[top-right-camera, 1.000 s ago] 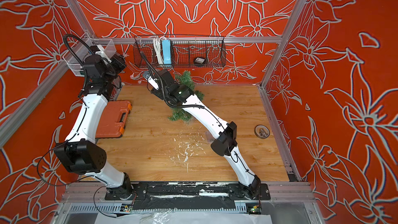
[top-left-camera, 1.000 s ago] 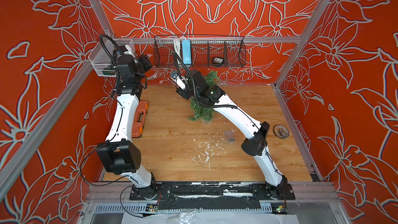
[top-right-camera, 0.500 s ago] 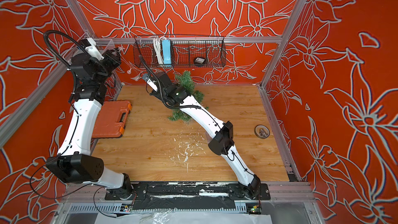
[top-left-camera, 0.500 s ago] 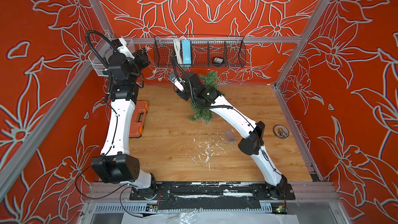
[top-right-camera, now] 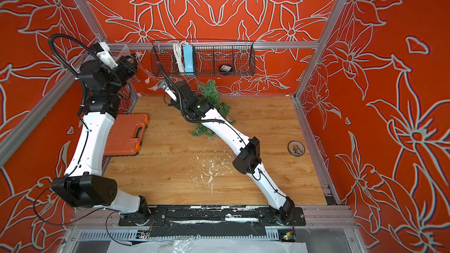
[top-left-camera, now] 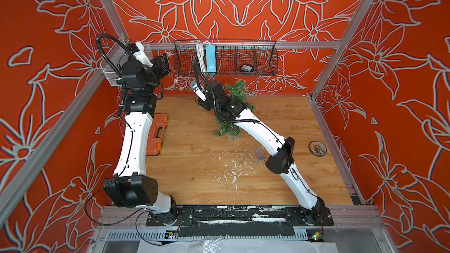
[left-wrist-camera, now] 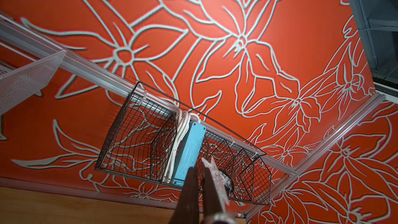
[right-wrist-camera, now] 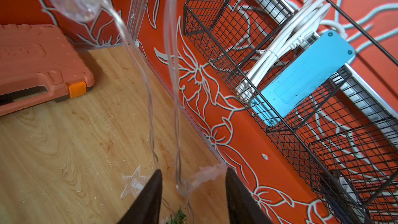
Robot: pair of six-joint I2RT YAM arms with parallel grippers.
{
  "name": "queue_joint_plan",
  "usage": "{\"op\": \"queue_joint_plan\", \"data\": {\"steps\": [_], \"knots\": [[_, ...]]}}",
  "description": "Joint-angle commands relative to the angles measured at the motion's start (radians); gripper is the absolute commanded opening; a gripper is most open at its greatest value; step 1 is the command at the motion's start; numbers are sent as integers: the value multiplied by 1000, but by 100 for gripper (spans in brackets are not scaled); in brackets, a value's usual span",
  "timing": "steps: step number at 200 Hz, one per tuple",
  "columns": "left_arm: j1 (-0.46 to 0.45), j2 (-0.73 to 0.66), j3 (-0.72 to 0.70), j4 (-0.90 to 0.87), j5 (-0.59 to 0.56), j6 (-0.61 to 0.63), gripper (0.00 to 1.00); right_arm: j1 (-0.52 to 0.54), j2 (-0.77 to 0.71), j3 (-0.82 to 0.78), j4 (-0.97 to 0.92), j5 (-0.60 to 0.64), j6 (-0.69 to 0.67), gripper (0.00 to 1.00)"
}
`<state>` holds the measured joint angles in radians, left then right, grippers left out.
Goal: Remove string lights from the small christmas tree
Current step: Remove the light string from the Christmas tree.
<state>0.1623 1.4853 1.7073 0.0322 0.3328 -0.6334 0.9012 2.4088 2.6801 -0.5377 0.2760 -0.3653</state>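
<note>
holding a star bulb of the string lights [right-wrist-camera: 133, 183] clenched in the left tool [left-wrist-camera: 199, 171], high by the back-left corner. trailing from there down toward the small christmas tree [top-left-camera: 238, 90] on the counter [top-left-camera: 194, 166], straight between the parted fingers of the right tool [right-wrist-camera: 193, 170], released and nearer the tree.

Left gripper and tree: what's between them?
The string lights hang across it in both top views and run through the open right gripper in the right wrist view.
</note>
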Motion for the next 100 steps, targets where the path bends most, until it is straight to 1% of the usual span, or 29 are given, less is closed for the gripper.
{"op": "queue_joint_plan", "data": {"steps": [1,42,72,100], "knots": [[-6,-35,12,39,29,-11,0,-11,16,43,49,-27,-6,32],[-6,-35,-9,46,26,-10,0,-13,-2,32,113,-47,-17,0],[-10,-32,-18,58,34,-17,0,-25,-12,21,141,-32,-28,0],[-21,-23,-15,54,34,-8,0,-30,-28,7,162,11,-61,0]]}}
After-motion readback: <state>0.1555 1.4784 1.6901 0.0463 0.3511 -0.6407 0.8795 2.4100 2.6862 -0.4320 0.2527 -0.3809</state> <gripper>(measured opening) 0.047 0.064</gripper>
